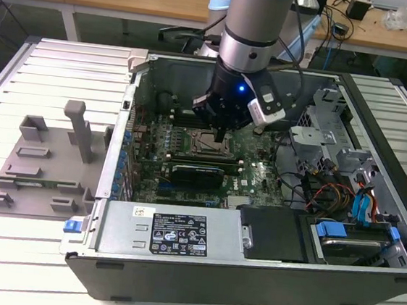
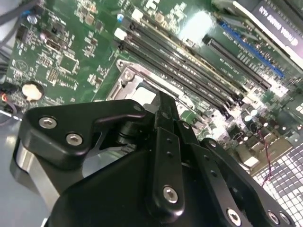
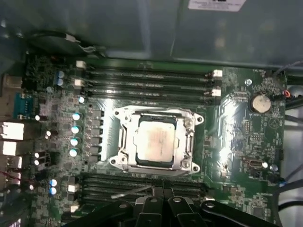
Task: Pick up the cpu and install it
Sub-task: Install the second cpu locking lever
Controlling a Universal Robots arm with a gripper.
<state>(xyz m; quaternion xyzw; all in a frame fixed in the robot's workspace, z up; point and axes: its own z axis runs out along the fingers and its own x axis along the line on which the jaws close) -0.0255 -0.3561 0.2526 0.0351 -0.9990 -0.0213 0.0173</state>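
The cpu (image 3: 155, 144), a flat square chip with a silvery top, lies inside the metal socket frame (image 3: 120, 142) on the green motherboard (image 3: 236, 113). One pale corner of the cpu (image 2: 142, 97) shows past the black fingers in the second wrist view. My gripper (image 1: 221, 134) hangs inside the open computer case (image 1: 176, 273), just above the socket area. Its fingers (image 2: 165, 111) are pressed together with nothing between them. In the first wrist view the gripper (image 3: 163, 193) sits beside the socket, over the memory slots, apart from the chip.
A grey fixture tray (image 1: 42, 165) with an upright post lies on the slatted table at the exterior view's left. Inside the case are a graphics card (image 1: 198, 172), a power supply (image 1: 173, 229), cables and a drive bay (image 1: 347, 237). Memory slots (image 3: 147, 78) flank the socket.
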